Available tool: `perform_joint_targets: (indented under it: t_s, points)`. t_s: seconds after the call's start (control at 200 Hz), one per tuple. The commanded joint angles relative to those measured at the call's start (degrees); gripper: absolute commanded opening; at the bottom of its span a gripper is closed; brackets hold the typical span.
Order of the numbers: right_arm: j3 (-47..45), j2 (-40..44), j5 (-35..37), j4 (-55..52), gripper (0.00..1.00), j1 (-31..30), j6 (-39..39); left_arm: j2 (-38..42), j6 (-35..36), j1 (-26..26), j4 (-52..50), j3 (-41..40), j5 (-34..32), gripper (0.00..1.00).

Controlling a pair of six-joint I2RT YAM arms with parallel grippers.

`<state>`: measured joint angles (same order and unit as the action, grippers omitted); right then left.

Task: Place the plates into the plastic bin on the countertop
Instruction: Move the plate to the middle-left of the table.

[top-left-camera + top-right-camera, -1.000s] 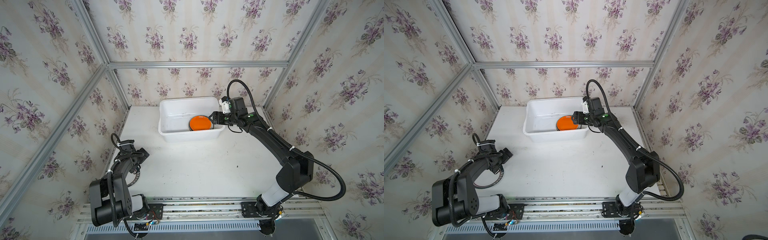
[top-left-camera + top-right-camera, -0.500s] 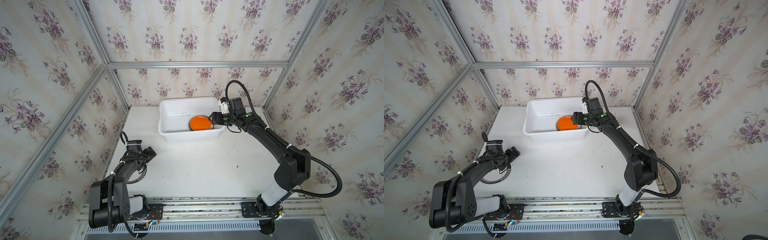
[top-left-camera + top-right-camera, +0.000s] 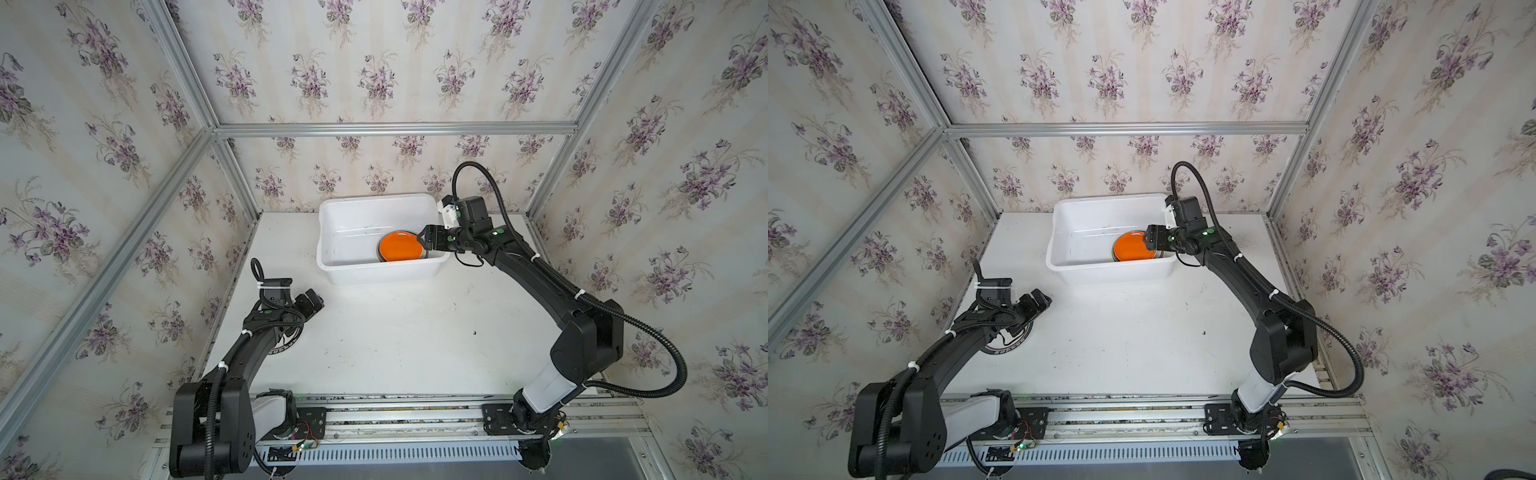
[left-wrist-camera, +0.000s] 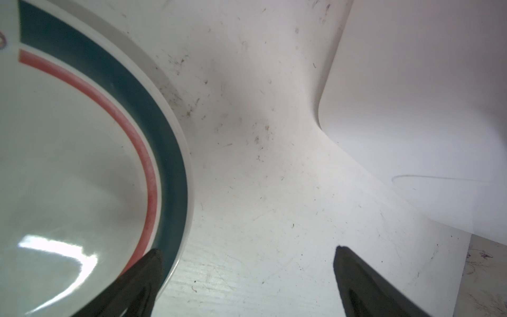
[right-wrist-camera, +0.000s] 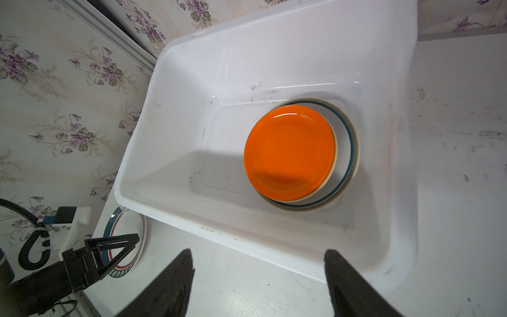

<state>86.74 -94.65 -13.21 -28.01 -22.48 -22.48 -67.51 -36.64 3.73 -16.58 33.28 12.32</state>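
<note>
The white plastic bin [image 3: 374, 272] [image 3: 1113, 272] [image 5: 175, 208] stands at the back of the countertop [image 3: 415, 332]. In it an orange plate [image 3: 400, 246] [image 3: 1133, 247] [image 5: 289, 152] lies on a stack whose teal-rimmed white plate [image 5: 344, 142] shows beneath. My right gripper [image 3: 424, 239] [image 3: 1148, 240] [image 5: 258, 251] hangs open over the bin's right end, holding nothing. Another white plate with teal and red rings [image 4: 68, 151] [image 3: 291, 343] [image 3: 1013, 345] [image 5: 129, 222] lies on the countertop's left side, mostly under my left arm. My left gripper [image 3: 313, 299] [image 3: 1040, 301] [image 4: 247, 249] is open, one finger over that plate's rim.
Flowered walls with aluminium posts [image 3: 232, 166] close in the left, back and right. The arm bases sit on a rail [image 3: 395, 415] along the front edge. Bare scuffed countertop lies between the bin and the rail.
My left arm has reached out to the right and toward the bin, and the plate on the countertop has shifted the same way. The right arm has barely moved.
</note>
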Motion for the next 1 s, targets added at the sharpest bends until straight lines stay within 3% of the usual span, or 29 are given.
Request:
perform_joint_targets:
  t_s: [0.0,0.165,0.41,0.575,0.72,0.995]
  points:
    - [-0.5,0.9,-0.4,2.0,0.78,0.0,-0.6,0.7,-0.7,0.4,-1.7,0.3,-0.2,0.99]
    - [-1.5,2.1,-0.5,3.1,0.78,0.1,-0.4,4.3,0.4,6.9,-5.5,0.7,-1.1,0.99]
    - [-5.1,3.1,-4.1,6.9,0.78,0.4,-1.5,8.6,-0.3,16.1,-13.0,2.5,-11.9,0.99]
    - [-7.0,4.1,-4.6,8.2,0.79,1.3,-1.9,8.3,0.2,22.3,-15.5,1.1,-13.7,0.99]
    - [-7.8,4.1,-6.3,8.7,0.79,1.6,-2.3,7.9,-0.6,23.6,-15.4,-0.1,-18.6,0.99]
    - [-7.5,3.4,-6.5,7.8,0.79,1.7,-2.5,5.0,-0.7,26.1,-12.9,-2.2,-18.6,0.99]
